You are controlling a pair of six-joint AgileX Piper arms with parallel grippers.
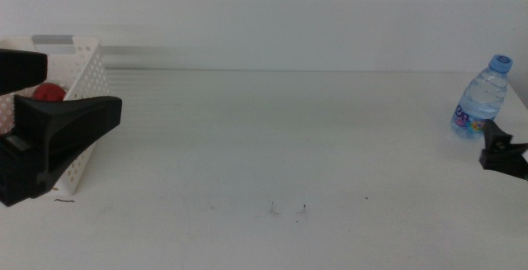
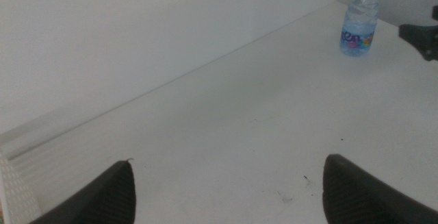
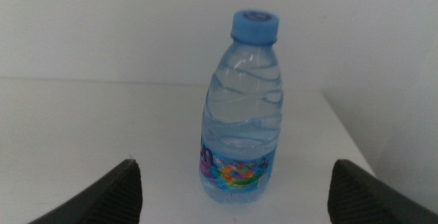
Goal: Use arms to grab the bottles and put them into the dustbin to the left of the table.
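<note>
A small clear water bottle [image 1: 483, 98] with a blue cap stands upright at the table's far right edge. My right gripper [image 1: 503, 144] sits just in front of it, open, its jaws either side of the bottle [image 3: 243, 114] and apart from it. The white perforated dustbin [image 1: 82, 105] stands at the left with a red rounded object [image 1: 49, 92] inside. My left gripper [image 1: 87, 88] hovers beside the dustbin, open and holding nothing. The left wrist view looks across the table to the bottle [image 2: 359, 18] and the right gripper [image 2: 421, 38].
The white table [image 1: 289, 138] carries a few tiny dark specks [image 1: 301, 212] near the front middle. Its right edge runs close behind the bottle. A plain white wall stands at the back.
</note>
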